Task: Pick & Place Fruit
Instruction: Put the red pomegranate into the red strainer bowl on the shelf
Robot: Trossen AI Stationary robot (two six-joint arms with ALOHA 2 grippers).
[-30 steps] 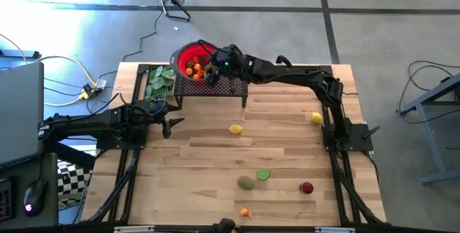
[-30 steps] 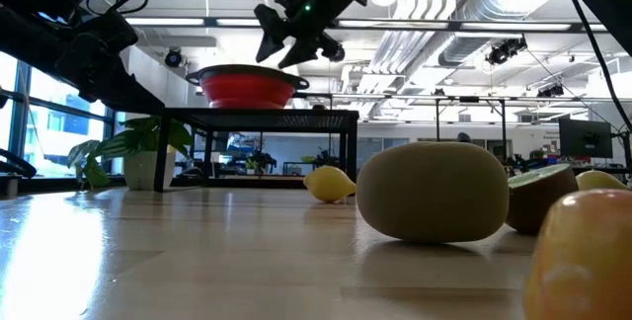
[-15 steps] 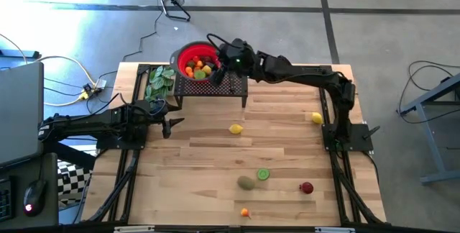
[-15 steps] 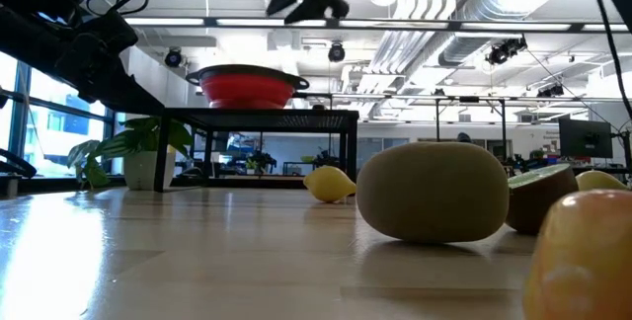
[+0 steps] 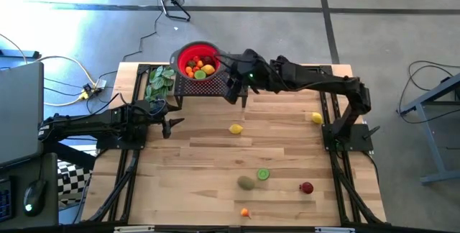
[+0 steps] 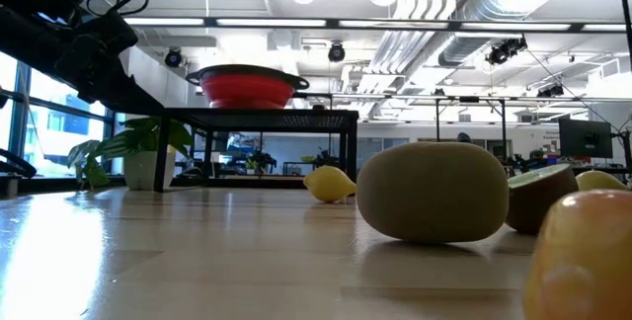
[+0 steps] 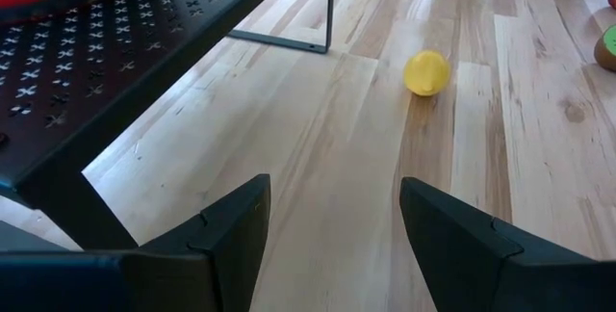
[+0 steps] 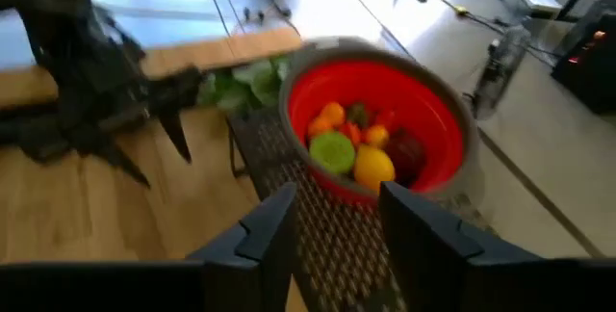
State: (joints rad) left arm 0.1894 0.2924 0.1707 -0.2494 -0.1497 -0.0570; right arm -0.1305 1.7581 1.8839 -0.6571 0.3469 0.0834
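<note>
A red bowl [image 5: 188, 52] holding several fruits [image 8: 358, 148] stands on a black mesh stand [image 5: 223, 85] at the table's far side. My right gripper [image 5: 233, 89] hovers above the stand's right part, just right of the bowl, closing and empty [image 8: 337, 225]. Loose fruits lie on the wooden table: a lemon [image 5: 235, 128], a second lemon [image 5: 316, 118], a green kiwi half [image 5: 263, 175], a kiwi [image 5: 246, 183], a red piece [image 5: 307, 188] and an orange piece [image 5: 245, 212]. My left gripper [image 5: 169, 125] waits open at the table's left, pointing at the nearer lemon [image 7: 425, 71].
A green leafy bunch [image 5: 159, 82] sits left of the stand. The stand's legs [image 7: 329, 9] reach down to the table near the middle. In the low view the kiwi [image 6: 433, 192] and other fruit lie close to the near edge. Bare wood [image 5: 280, 143] lies between the fruits.
My right gripper has drawn back from over the red bowl toward the table's right and near side while rising; in the low view it has climbed to the picture's top edge. The fruits in the bowl now show uncovered.
</note>
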